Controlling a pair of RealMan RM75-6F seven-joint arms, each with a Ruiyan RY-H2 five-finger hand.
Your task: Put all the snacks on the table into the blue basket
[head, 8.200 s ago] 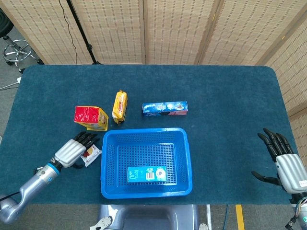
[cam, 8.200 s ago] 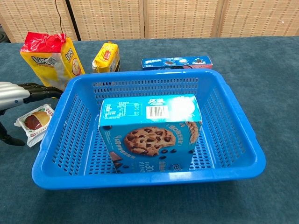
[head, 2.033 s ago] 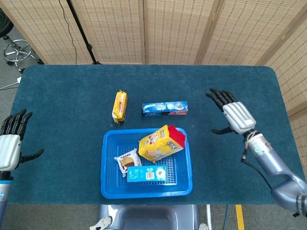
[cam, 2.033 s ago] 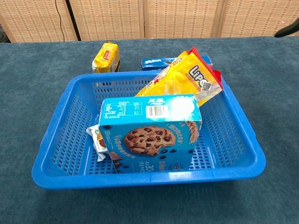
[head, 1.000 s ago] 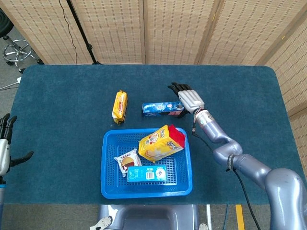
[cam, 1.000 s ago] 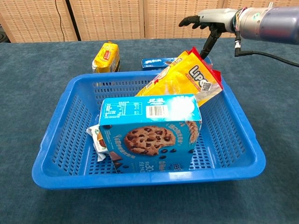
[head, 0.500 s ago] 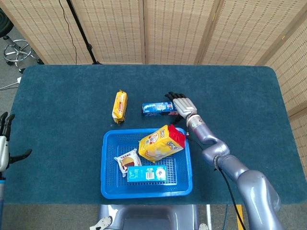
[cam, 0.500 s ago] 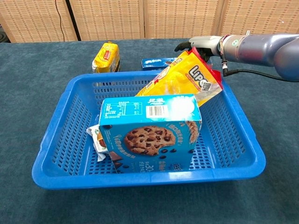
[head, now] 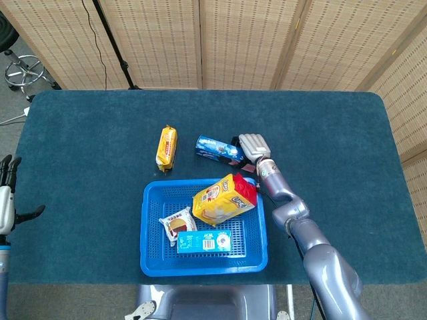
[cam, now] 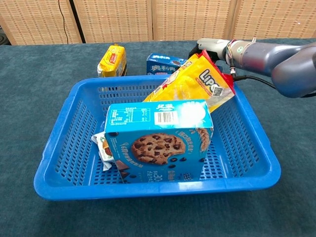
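Observation:
The blue basket (head: 145,230) (cam: 148,190) stands at the table's near middle. Inside lie a blue chocolate-chip cookie box (head: 204,241) (cam: 160,140), a yellow bag with a red end (head: 223,198) (cam: 195,81) and a small round-snack packet (head: 177,223) (cam: 101,145). Just behind the basket, my right hand (head: 251,147) (cam: 210,48) grips the right end of a long blue cookie pack (head: 215,148) (cam: 165,63), which is tipped up off the cloth. A yellow packet (head: 167,147) (cam: 112,59) lies on the table to the left of it. My left hand (head: 5,201) hangs open at the far left edge.
The table has a dark teal cloth (head: 333,153). Woven folding screens (head: 247,40) stand behind it. A stool (head: 23,70) and a black stand pole (head: 110,40) are on the floor at the back left.
My right hand has closed on the long blue pack's right end, and the pack has shifted left and tilted up. The left hand has moved up and out to the table's left edge.

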